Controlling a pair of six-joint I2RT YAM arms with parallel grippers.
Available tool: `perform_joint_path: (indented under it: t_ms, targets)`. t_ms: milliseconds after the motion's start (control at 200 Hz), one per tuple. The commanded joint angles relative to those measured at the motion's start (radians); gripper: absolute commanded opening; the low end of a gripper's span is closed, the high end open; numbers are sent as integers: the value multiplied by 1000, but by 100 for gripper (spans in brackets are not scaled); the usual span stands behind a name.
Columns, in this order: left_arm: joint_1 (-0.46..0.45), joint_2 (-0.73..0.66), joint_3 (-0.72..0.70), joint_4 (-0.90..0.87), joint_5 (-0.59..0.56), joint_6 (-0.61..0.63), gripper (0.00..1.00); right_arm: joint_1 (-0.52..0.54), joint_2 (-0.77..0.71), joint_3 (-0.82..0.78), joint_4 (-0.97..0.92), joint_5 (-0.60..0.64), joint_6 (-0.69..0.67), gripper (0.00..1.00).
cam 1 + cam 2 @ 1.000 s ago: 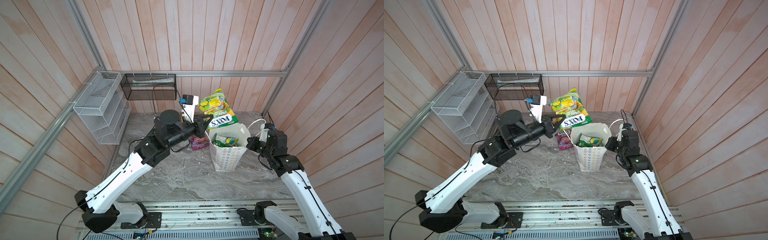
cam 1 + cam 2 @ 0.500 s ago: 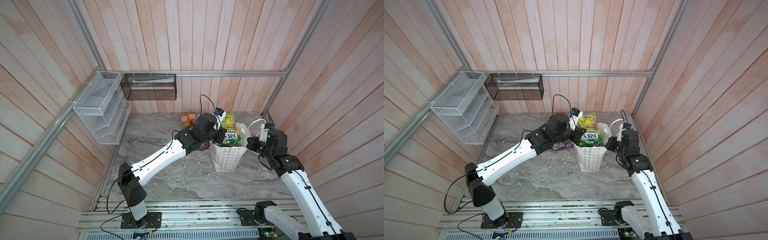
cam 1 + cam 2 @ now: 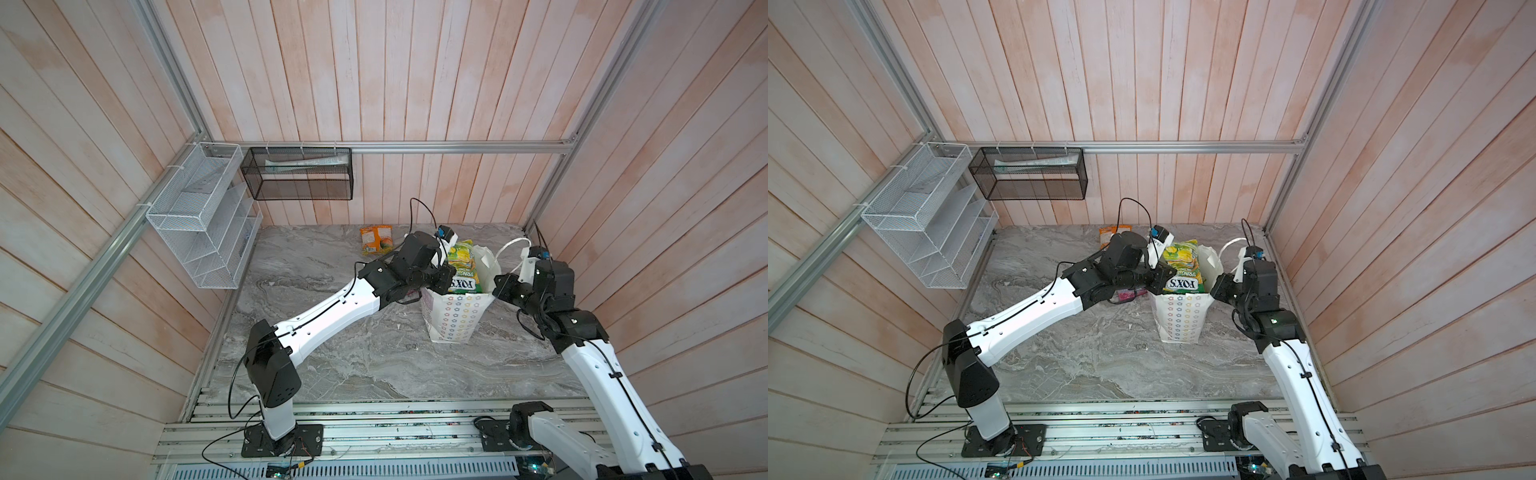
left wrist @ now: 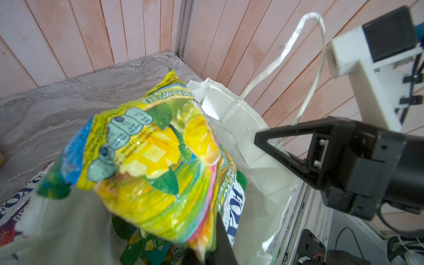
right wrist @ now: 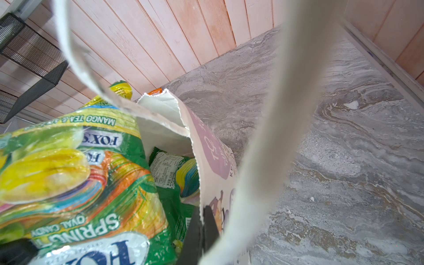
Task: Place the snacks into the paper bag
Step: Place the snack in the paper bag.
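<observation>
The white paper bag (image 3: 453,322) (image 3: 1179,322) stands upright at the right of the marble floor. My left gripper (image 3: 446,280) (image 3: 1163,276) (image 4: 206,254) is shut on the lower edge of a yellow-green FOX'S snack pouch (image 3: 463,266) (image 3: 1183,266) (image 4: 156,149) (image 5: 68,179). The pouch stands partly inside the bag's mouth. My right gripper (image 3: 496,286) (image 3: 1216,291) (image 5: 203,229) is shut on the bag's right rim. Green pouches (image 5: 169,169) lie inside the bag. An orange pouch (image 3: 376,240) lies by the back wall. A purple pouch (image 3: 1125,296) shows under my left arm.
A white wire rack (image 3: 199,220) hangs on the left wall and a black mesh basket (image 3: 299,174) on the back wall. The bag's looped handle (image 4: 309,46) (image 5: 275,114) arcs over my right gripper. The right wall stands close behind the right arm.
My left arm has swung down and right, from high above the bag to its mouth, carrying the yellow-green pouch partly inside. The right arm has not moved.
</observation>
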Motion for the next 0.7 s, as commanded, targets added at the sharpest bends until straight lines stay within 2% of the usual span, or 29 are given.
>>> perform_joint_path:
  t_ms: [0,340,695]
  targets:
    - [-6,-23,-14,44,52,14,0,-7,-18,26,25,-5,-9,0]
    - [-19,-71,-87,102,115,19,0,-7,-21,29,22,-7,-5,0]
    - [-22,-75,-101,110,98,21,0,-8,-20,27,25,-11,-1,0]
